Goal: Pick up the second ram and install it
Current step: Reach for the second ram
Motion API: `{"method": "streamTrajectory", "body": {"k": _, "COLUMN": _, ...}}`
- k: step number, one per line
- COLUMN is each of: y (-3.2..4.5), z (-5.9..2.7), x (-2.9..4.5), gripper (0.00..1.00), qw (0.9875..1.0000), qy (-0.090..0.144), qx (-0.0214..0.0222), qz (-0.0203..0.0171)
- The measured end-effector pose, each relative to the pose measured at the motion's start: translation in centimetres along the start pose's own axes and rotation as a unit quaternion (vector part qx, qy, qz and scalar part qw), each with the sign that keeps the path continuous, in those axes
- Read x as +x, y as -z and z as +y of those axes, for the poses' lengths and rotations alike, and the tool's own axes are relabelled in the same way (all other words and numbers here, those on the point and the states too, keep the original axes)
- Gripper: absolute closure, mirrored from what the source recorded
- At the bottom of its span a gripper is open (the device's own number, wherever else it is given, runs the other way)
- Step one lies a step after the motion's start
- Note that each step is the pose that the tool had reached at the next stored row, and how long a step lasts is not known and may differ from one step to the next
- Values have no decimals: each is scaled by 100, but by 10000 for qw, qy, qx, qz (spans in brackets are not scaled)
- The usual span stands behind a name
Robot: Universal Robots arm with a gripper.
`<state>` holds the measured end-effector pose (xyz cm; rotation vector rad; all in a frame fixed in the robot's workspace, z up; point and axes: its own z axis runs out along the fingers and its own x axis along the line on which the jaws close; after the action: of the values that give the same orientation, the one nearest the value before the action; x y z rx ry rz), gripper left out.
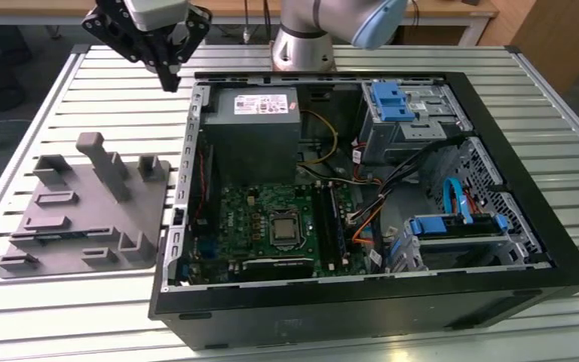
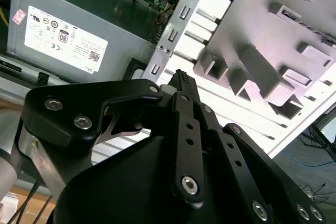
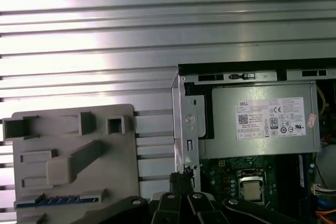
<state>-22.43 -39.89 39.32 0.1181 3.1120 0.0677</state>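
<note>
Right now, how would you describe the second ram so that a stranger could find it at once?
Find the open computer case; on the exterior view's left of it lies a gray plastic holder. The second ram sits in a long slot in the holder's half nearer the exterior camera. It is the only thin, dark blue-green strip among plain gray blocks.

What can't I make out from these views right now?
1. Second ram: first wrist view, sunk in the gray fixture; just its upper edge shows.
2. Memory slots: exterior view, too small and dark to tell what is seated.
3. Motherboard: first wrist view, cut by the picture's edge and the shut gripper.
</note>
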Motion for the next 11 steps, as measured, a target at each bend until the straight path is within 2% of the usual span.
{"method": "streamTrajectory", "body": {"k": 11, "y": 7, "z": -25, "x": 326, "gripper": 90, "qw": 10000, "qy": 0, "qx": 0, "qz": 1}}
